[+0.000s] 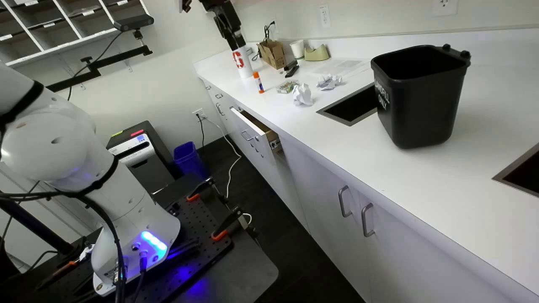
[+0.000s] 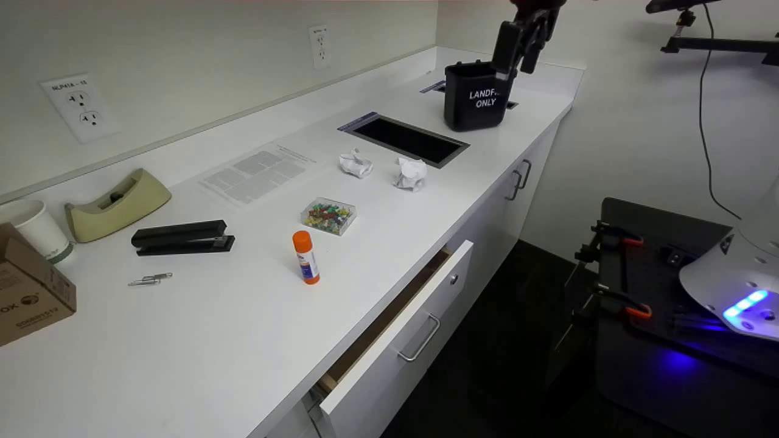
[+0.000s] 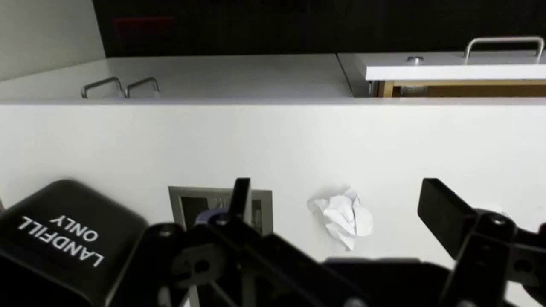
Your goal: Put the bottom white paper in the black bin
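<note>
White countertop runs along a pale wall, a cardboard box and paper cup at its near end in an exterior view. Next come a black stapler, an upright glue stick and colorful pushpins in a clear box, with a drawer ajar below. Farther along, the bottom white paper lies crumpled on the countertop beside a dark, metal-framed recess, closer to the front than a second white wad. Past the recess, the black bin, lettered "LANDFILL ONLY," stands upright. Above the countertop hangs the robot's gripper, released, its jaws wide apart; in the wrist view, the bottom white paper shows in the gap between them, resting on the countertop beyond.
</note>
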